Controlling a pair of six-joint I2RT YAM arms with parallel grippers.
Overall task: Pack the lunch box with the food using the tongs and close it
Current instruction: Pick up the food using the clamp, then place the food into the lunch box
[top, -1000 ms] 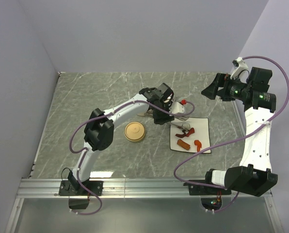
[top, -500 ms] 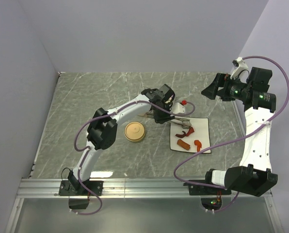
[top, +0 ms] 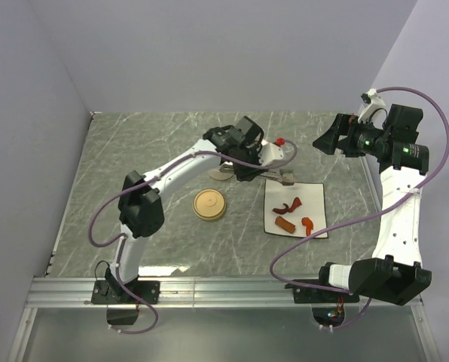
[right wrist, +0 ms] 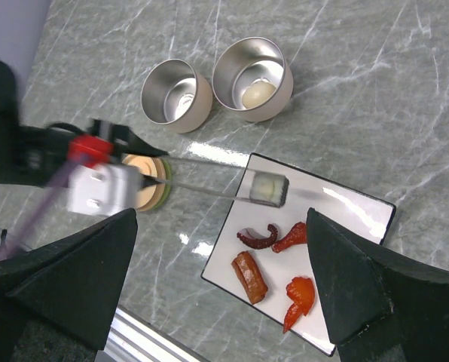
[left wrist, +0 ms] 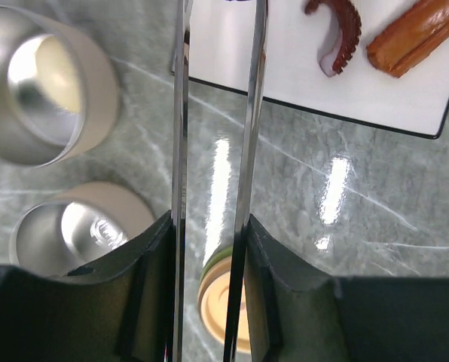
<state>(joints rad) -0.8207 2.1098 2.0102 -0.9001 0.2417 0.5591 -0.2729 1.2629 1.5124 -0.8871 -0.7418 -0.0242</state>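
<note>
My left gripper (left wrist: 209, 222) is shut on the slim silver tongs (left wrist: 251, 113), squeezing both arms. In the right wrist view the tongs' (right wrist: 202, 177) tips pinch a white-and-dark piece (right wrist: 268, 188) in the air over the far corner of the white plate (right wrist: 360, 207). On the plate lie a dark red curled piece (right wrist: 258, 236), a brown sausage (right wrist: 249, 277) and two red bits (right wrist: 300, 296). The lunch box is two round metal tins (right wrist: 177, 96); the right-hand tin (right wrist: 273, 60) holds a white egg-like ball (right wrist: 255, 94). My right gripper (right wrist: 223, 215) hangs open, high above the plate.
A tan round lid with a green rim (top: 209, 204) lies on the marble table (top: 134, 151), left of the plate (top: 315, 197). The left arm (top: 179, 166) reaches across the middle. Purple cables loop round both arms. Walls close in the left, back and right sides.
The left gripper closed further on the tongs, then swung up and toward the back. The white-and-dark piece came off the plate with the tips. The right arm stayed still.
</note>
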